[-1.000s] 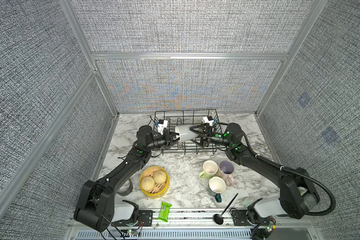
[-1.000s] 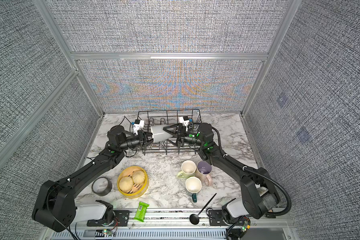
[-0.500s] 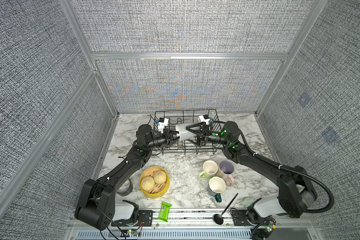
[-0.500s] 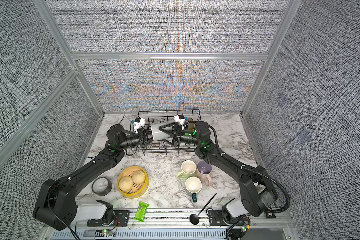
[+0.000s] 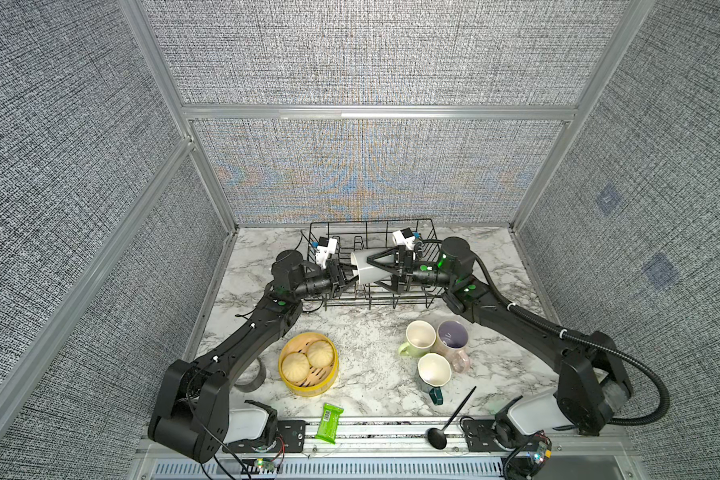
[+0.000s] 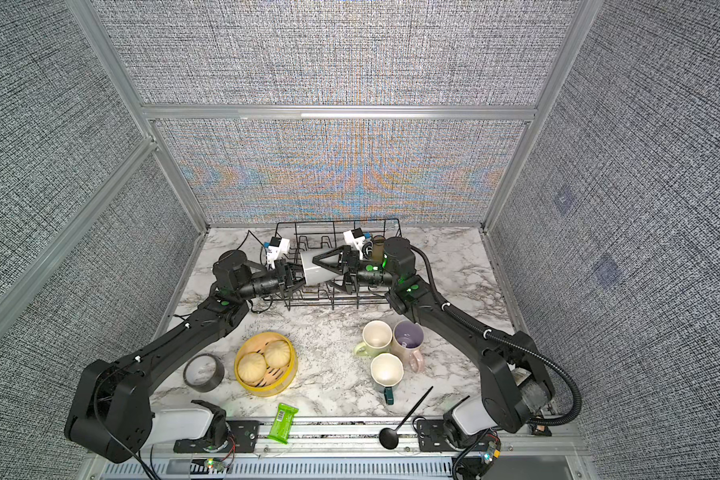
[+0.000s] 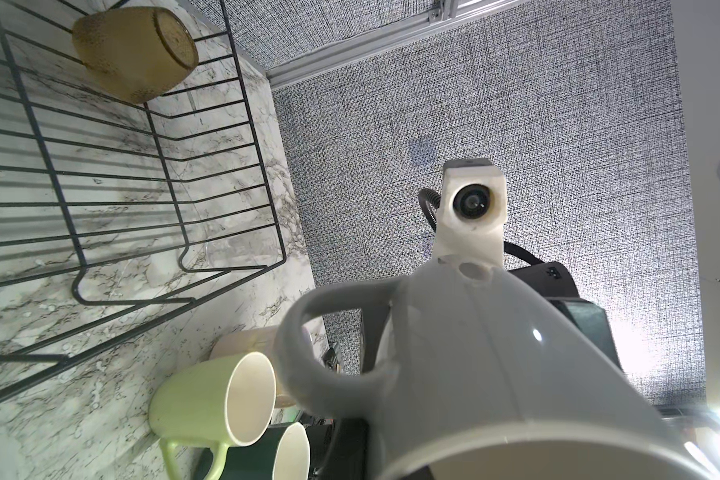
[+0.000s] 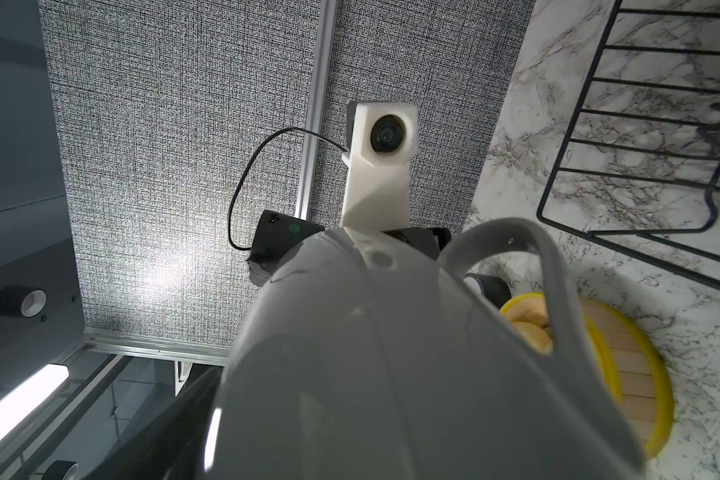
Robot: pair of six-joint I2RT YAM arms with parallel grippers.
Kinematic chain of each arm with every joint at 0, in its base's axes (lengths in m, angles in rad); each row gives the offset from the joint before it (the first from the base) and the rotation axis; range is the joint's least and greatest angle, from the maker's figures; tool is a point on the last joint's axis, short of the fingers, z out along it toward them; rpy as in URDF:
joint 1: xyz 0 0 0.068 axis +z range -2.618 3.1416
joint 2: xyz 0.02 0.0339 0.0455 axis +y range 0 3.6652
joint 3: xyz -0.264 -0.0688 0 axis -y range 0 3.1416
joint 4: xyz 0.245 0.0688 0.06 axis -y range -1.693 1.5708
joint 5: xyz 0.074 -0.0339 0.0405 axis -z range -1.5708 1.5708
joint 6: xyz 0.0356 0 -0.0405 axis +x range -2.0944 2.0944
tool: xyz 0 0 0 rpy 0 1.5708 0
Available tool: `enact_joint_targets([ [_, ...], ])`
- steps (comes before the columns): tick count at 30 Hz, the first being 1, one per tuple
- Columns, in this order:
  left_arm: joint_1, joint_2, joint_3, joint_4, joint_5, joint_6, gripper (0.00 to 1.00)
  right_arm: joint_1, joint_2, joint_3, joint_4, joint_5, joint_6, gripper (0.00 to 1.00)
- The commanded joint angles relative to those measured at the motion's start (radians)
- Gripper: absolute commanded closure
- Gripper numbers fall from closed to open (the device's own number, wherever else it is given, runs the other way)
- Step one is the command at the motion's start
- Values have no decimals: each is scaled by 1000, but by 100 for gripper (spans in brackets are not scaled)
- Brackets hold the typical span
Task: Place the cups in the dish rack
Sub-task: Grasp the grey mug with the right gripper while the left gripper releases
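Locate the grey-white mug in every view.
In a top view: grey-white mug, on its side at centre, over the dish rack.
In a top view: the mug, same place.
Left wrist: the mug fills the foreground, mouth nearest.
Right wrist: the mug fills the foreground, handle showing.
Shared landmark: the dish rack's black wires.

Marble desk: yellow steamer basket holding two buns; tape roll left of it; green packet and black spoon at front edge.

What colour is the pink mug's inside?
Purple; the pink mug shows it best in a top view.
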Motion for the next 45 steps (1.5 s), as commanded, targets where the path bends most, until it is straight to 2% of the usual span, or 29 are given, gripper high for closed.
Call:
enact_joint_targets([
  [1,-2,2,0,-1,40,28,100,4,-10,5,23,-22,-52,9],
  [8,-2,-19,-18,-15,34,46,100,4,-10,-4,71,-35,-38,15],
  [14,-2,-44,-41,-5,28,41,100,4,7,-9,222,-68,49,19],
  [21,-1,-67,-50,-60,29,71,93,4,-16,-13,155,-84,-19,22],
  [24,-2,-74,-58,-59,31,76,100,2,-27,-16,100,-72,-54,17],
  [28,-1,-85,-65,-25,38,65,100,-1,-27,-10,94,-73,-53,10],
  [32,-2,-84,-60,-26,47,66,100,-1,-37,-8,14,-32,-114,1],
  [37,-2,-77,-59,-33,45,69,100,-1,-44,-7,-3,-7,-143,1],
  [45,-2,-57,-49,-24,64,75,100,22,3,7,64,-38,-97,4],
])
